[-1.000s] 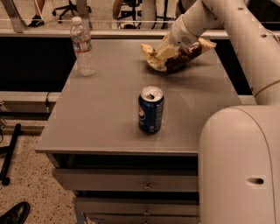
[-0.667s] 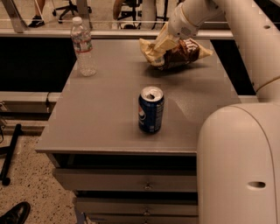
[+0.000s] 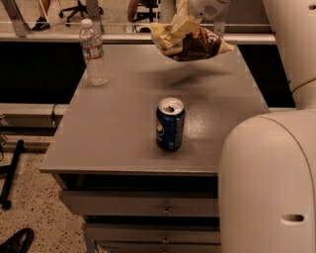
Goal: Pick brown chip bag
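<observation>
- Found the gripper (image 3: 193, 11) at the top edge, over the table's (image 3: 113, 143) far right part, clamped on the pale upper end of the bag (image 3: 190, 43).
- Saw the bag hanging crumpled in the air, clear of the tabletop, with its dark brown panel low and to the right.
- Noted a soft shadow (image 3: 180, 79) on the table right under it.
- Spotted a blue can (image 3: 170, 124) upright near the table's middle, top opened, well apart from the bag.
- Spotted a clear bottle (image 3: 93, 53) upright at the far left corner, white cap on.
- Made out the arm (image 3: 291, 44) along the right edge and the rounded white body (image 3: 266, 183) covering the table's near right corner.
- Saw drawers (image 3: 143, 202) under the tabletop and a dark shoe (image 3: 17, 241) at lower left.
</observation>
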Motion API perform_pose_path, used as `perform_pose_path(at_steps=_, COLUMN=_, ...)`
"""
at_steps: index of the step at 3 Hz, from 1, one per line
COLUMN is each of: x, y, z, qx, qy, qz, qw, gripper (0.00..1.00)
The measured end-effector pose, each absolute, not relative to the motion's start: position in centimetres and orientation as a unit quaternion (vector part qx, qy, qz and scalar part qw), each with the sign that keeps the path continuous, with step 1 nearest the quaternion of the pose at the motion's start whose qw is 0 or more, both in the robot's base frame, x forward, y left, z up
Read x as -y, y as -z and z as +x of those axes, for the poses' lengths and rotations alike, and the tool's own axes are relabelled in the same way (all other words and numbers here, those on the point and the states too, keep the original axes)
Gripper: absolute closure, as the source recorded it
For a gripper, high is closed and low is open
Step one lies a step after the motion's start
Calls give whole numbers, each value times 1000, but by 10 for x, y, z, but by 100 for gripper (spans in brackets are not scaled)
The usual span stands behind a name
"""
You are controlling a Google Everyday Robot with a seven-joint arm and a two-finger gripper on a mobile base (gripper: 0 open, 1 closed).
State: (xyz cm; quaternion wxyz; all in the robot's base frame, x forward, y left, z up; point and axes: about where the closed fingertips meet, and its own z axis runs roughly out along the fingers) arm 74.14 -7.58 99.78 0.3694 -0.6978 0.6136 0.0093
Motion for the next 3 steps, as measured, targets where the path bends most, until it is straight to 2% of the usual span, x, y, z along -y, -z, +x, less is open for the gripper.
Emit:
perform_pose_path(at_steps=2, x=84, y=-1057, z=735, qx=-591, qy=24, qz=-690, qw=417, gripper=100)
perform_pose_path(at_steps=3, x=84, y=-1057, z=735, qx=-591, qy=24, qz=-690, qw=417, gripper=100)
